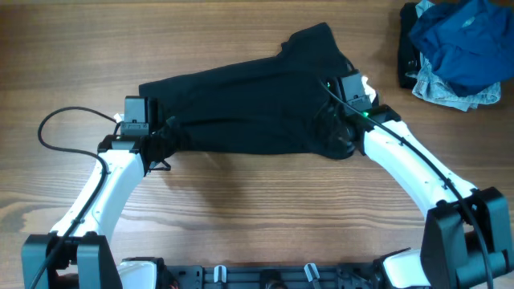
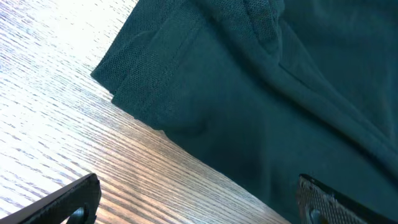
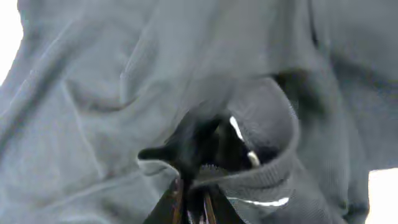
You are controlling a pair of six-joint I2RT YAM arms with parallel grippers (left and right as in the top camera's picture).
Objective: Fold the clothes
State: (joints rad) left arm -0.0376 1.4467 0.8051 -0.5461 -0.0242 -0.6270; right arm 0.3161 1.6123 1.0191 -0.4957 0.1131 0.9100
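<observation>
Robot lab bench — wooden table (image 1: 241,213), robot arms (image 1: 401,160)

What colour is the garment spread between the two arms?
The garment is plain black, which shows most clearly in the overhead view.

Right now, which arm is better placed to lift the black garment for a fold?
Right: the right tool is shut on the black garment. The left tool is open at the hem, gripping nothing.

The garment (image 1: 257,104) lies across the table's (image 1: 241,201) middle, a cloth heap (image 1: 454,48) well apart at the far-right corner.
</observation>
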